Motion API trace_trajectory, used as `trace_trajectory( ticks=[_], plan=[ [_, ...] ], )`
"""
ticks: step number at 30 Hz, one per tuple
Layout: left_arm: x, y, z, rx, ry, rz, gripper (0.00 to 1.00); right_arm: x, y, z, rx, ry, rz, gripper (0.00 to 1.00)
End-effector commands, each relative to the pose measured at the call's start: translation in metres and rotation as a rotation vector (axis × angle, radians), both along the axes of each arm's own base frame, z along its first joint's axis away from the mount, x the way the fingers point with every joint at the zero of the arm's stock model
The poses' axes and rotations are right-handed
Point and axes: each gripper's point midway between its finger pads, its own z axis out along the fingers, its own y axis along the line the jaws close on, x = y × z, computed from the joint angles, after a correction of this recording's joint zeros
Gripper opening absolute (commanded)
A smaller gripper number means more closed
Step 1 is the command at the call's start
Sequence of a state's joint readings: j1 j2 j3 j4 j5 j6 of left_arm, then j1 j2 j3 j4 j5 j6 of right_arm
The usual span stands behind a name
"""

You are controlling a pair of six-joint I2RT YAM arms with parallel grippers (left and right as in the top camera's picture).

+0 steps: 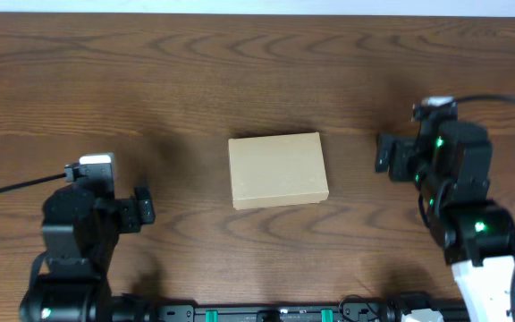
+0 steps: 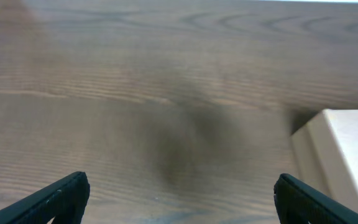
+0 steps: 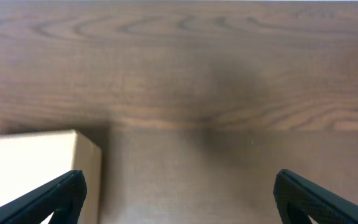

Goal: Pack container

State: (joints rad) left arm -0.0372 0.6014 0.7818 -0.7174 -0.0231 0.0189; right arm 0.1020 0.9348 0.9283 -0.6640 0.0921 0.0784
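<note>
The container (image 1: 277,170) is a plain tan cardboard box, lid shut, lying flat at the middle of the wooden table. My left gripper (image 1: 143,207) is open and empty, to the box's left and apart from it; the box's corner shows at the right edge of the left wrist view (image 2: 344,158). My right gripper (image 1: 384,152) is open and empty, to the box's right and apart from it; the box shows at the lower left of the right wrist view (image 3: 36,165). In the wrist views, both the left gripper (image 2: 182,202) and the right gripper (image 3: 179,199) hold nothing.
The dark wooden table (image 1: 240,72) stretches around the box. A black rail with green parts (image 1: 266,313) runs along the front edge. Cables trail from both arms.
</note>
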Motion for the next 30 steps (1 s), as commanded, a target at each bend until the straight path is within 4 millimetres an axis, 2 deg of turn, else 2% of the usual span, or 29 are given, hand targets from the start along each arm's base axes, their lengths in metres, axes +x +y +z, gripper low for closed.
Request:
trace_trajectory(
  ticks=[1,5,9,17,22,30],
  plan=[
    [0.004,0.007,-0.02,0.016,0.043,0.042,0.95,-0.011,-0.008,-0.01,-0.031,-0.025,-0.024,0.98],
    [0.016,0.007,-0.018,0.12,-0.029,-0.031,0.96,-0.026,-0.01,-0.028,-0.023,-0.018,-0.029,0.99],
    [0.025,0.002,0.006,0.17,-0.204,-0.086,0.96,-0.038,-0.01,-0.045,-0.006,-0.008,-0.036,0.99],
    [0.012,-0.001,0.006,0.153,-0.219,-0.093,0.96,-0.043,-0.012,-0.045,-0.01,-0.021,-0.045,0.99],
    [0.01,0.007,0.01,0.182,-0.23,-0.055,0.96,-0.041,-0.012,-0.044,-0.009,-0.029,-0.047,0.99],
    [0.005,0.007,-0.003,0.18,-0.175,-0.063,0.96,-0.042,-0.012,-0.045,-0.007,-0.022,-0.043,0.99]
  ],
)
